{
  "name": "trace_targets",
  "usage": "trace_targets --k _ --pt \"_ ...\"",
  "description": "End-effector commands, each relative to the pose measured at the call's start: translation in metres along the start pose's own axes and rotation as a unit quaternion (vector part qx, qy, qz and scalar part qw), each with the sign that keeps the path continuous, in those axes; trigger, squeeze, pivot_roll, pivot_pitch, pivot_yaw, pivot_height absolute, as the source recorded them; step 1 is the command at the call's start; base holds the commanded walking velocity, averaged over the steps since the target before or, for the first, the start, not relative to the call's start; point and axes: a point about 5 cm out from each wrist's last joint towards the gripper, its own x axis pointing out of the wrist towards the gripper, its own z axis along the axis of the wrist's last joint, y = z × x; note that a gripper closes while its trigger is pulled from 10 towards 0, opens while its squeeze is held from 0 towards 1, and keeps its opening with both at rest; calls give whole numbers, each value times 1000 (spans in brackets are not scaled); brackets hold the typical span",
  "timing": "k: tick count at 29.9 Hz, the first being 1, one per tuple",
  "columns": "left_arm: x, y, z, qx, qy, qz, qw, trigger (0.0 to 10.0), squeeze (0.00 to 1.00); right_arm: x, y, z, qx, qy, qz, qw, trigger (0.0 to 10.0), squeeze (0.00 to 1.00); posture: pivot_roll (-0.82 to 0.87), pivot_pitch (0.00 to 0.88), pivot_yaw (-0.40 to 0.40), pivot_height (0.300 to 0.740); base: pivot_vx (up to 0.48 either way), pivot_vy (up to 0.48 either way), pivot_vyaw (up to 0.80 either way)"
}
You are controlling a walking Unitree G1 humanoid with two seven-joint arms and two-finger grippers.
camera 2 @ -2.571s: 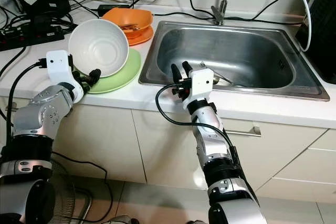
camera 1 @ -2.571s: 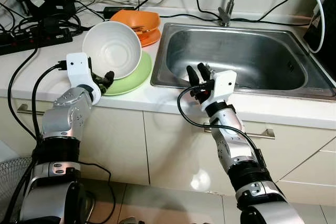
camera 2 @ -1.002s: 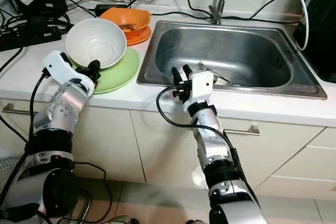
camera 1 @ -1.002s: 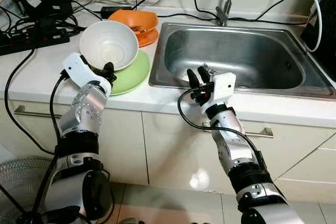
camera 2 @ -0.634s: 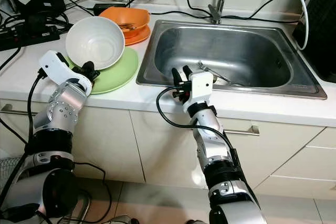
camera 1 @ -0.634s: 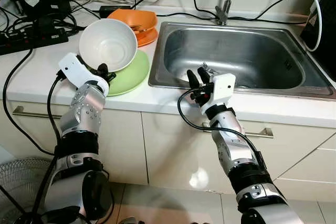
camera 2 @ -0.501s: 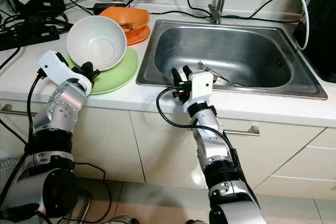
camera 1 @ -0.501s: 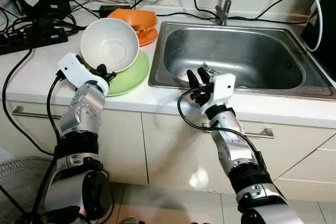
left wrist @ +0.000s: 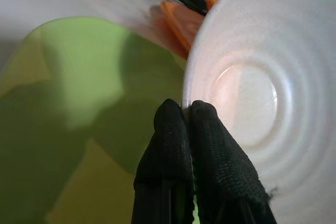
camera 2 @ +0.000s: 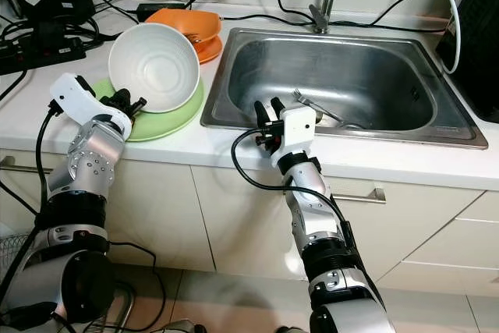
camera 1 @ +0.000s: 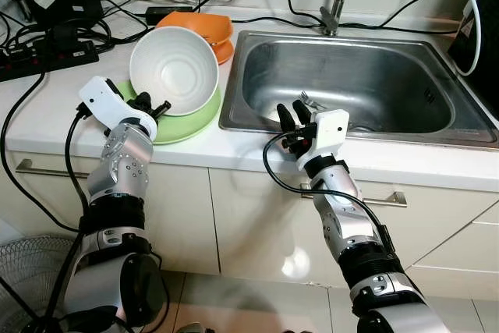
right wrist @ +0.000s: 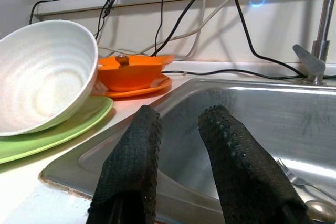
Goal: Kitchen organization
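While the left gripper point(camera 1: 148, 104) pinches the tilted white bowl's point(camera 1: 174, 69) rim over the green plate point(camera 1: 187, 121), an orange bowl point(camera 1: 204, 27) sits just behind. Fingers parted, the right gripper point(camera 1: 291, 112) hovers at the sink's point(camera 1: 437, 135) front edge, near a fork point(camera 2: 316, 109).

A white bowl point(camera 2: 154, 66) stands tipped on its rim on a green plate point(camera 2: 161, 121) near the front edge of the white counter point(camera 2: 31, 111), just left of the steel sink point(camera 2: 343, 76). The left gripper point(camera 2: 127, 104) pinches the bowl's lower rim. Behind it, toward the counter's back edge, an orange bowl point(camera 2: 187, 23) sits on an orange plate point(camera 2: 209, 50). The right gripper point(camera 2: 267, 108), fingers parted, hovers at the sink's front rim. A fork point(camera 2: 313, 108) lies in the basin. Black cables point(camera 2: 47, 37) crowd the counter's back left corner.
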Motion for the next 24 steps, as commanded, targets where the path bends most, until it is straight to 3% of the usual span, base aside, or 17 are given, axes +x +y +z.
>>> trace_targets --k 1,4,6,8,9,10,22,23,24 --pt "-1 -12 18 -8 -47 -38 998 0 0 2 -1 4 2 -6 -4 1000 10000 0 74 7 17 740 0 0 0" --pt "-3 -17 22 -16 -63 -59 996 0 0 2 -1 4 2 -6 -4 1000 10000 0 73 7 16 740 0 0 0" --pt "-8 -30 28 -28 -82 -116 989 0 0 2 -2 4 1 -6 -4 1000 10000 0 74 6 14 740 0 0 0" --pt "-9 -33 29 -31 -86 -129 987 0 0 2 -2 4 1 -6 -4 1000 10000 0 74 6 14 740 0 0 0" --pt "-11 -37 29 -32 -91 -143 985 5725 0 2 -2 4 1 -6 -4 1000 10000 0 74 6 12 740 0 0 0" --pt "-13 -42 31 -36 -98 -159 982 10000 0 2 -1 4 1 -6 -3 1000 10000 0 74 6 12 740 0 0 0" --pt "-19 -49 28 -24 -101 -195 975 10000 0 3 0 6 2 -9 2 1000 10000 0 72 7 10 740 0 0 0" --pt "-19 -51 27 -18 -99 -199 975 10000 0 4 0 6 3 -11 2 1000 10000 1000 69 7 10 740 0 0 0" --pt "-20 -54 25 -10 -96 -208 973 10000 0 5 1 10 7 -17 5 1000 10000 1000 67 5 11 740 0 0 0"
